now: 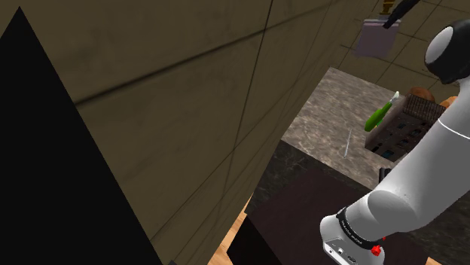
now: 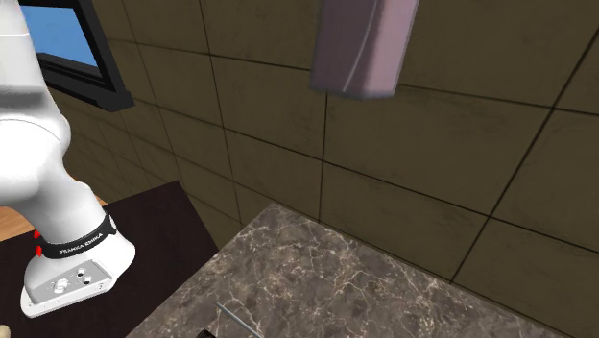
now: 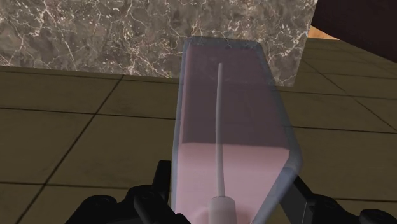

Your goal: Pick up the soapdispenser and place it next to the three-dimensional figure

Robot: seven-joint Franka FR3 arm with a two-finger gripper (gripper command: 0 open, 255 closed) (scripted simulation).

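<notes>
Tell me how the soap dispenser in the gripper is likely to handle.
The soap dispenser looks stiff: its clear walls show straight edges where the gripper clasps it. Those smooth, glossy sides may be slippery. It seems to hold pink liquid, so it is probably heavy for its size, and its weight could shift if swung.

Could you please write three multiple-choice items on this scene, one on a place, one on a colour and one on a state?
1. Relative to the marble counter, the soap dispenser is: A standing on it; B held in the air above it; C lying under it.
2. Its liquid is: A pink; B blue; C green.
3. The gripper is: A open; B shut on the soap dispenser; C shut on nothing.
Answers: 1 B, it hangs before the tiled wall, clear of the counter; 2 A, the wrist view shows pink inside; 3 B, both fingers clasp its sides.
</notes>
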